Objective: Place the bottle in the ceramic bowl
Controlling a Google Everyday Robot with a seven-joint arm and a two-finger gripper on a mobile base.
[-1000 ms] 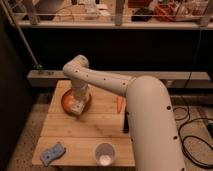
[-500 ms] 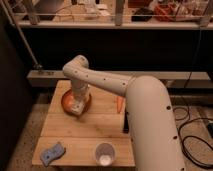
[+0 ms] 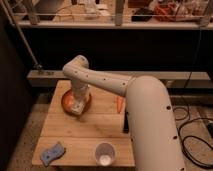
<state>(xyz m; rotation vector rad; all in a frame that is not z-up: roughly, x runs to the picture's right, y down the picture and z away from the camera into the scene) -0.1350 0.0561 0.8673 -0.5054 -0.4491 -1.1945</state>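
Note:
The ceramic bowl (image 3: 67,102) is a shallow orange-brown bowl at the far left of the wooden table (image 3: 100,131). My gripper (image 3: 77,106) reaches down above the bowl from the white arm (image 3: 125,95). A pale object shows at the gripper's tip above the bowl; it may be the bottle, but I cannot make it out as separate from the gripper.
A pale translucent cup (image 3: 104,153) with a white bottom stands at the table's front edge. A blue sponge-like object (image 3: 52,153) lies at the front left. A small orange object (image 3: 119,104) lies right of the bowl. A dark shelf unit runs behind the table.

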